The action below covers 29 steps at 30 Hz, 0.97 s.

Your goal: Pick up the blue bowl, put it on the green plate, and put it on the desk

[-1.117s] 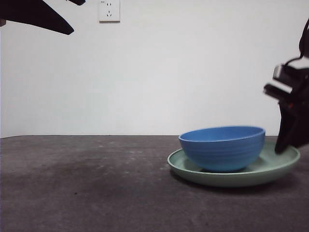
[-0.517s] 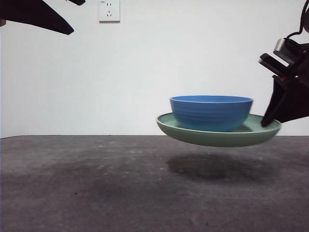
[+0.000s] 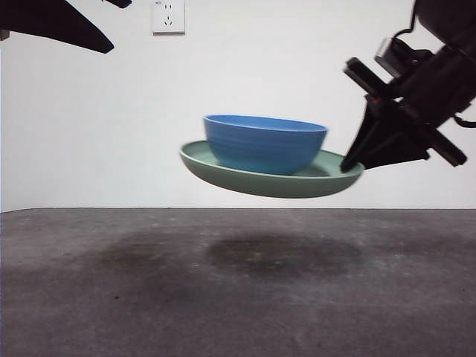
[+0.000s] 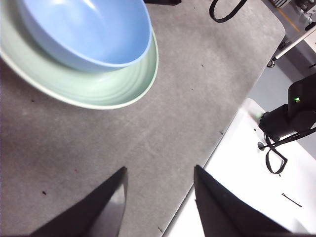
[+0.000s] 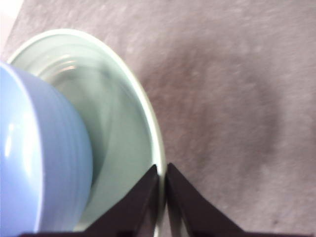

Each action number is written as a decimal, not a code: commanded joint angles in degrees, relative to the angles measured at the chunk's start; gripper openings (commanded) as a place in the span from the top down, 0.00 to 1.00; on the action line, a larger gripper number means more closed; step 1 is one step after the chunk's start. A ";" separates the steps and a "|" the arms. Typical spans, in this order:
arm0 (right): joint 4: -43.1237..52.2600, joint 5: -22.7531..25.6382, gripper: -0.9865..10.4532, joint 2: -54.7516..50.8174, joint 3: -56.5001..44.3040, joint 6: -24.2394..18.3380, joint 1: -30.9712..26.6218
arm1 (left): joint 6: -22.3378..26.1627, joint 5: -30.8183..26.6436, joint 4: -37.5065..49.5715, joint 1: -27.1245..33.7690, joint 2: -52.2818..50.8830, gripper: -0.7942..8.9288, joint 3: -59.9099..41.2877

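Note:
The blue bowl point(image 3: 265, 143) sits inside the green plate point(image 3: 245, 178), and both hang in the air well above the desk point(image 3: 149, 297), tilted slightly. My right gripper point(image 3: 352, 166) comes in from the right and is shut on the plate's right rim. In the right wrist view its jaws pinch the green plate's rim point(image 5: 157, 148) at my right gripper point(image 5: 162, 185), with the blue bowl point(image 5: 34, 158) beside them. The left wrist view looks down on the blue bowl point(image 4: 89, 29) in the green plate point(image 4: 98, 89). My left gripper point(image 4: 159, 192) is open, high and away from them.
A dark shadow point(image 3: 279, 253) lies on the desk under the lifted plate. A wall socket point(image 3: 168, 16) is on the white wall behind. The left wrist view shows the desk's edge, a white surface point(image 4: 256, 168) and cables point(image 4: 274, 155) beyond it.
The plate with the bowl on it has risen from the desk and moved left, held by my right gripper. The left arm has stayed still.

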 commanded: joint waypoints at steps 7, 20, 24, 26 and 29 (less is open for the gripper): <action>0.81 3.06 0.90 5.22 3.89 3.80 4.39 | 1.09 0.46 0.44 -0.31 0.37 0.69 0.52; 0.87 5.22 0.90 17.68 9.97 4.79 7.89 | 1.07 0.46 0.35 -0.28 0.37 0.69 0.52; 1.01 6.14 0.90 20.22 11.30 4.76 8.39 | 1.09 0.46 0.11 -0.28 0.37 0.69 0.52; 1.05 6.16 0.90 20.85 11.54 4.79 8.41 | 1.09 0.46 -0.33 -0.28 0.37 0.69 0.52; 0.79 6.40 0.90 21.07 11.54 4.74 8.46 | 1.16 0.46 -0.87 -0.28 0.37 0.69 0.52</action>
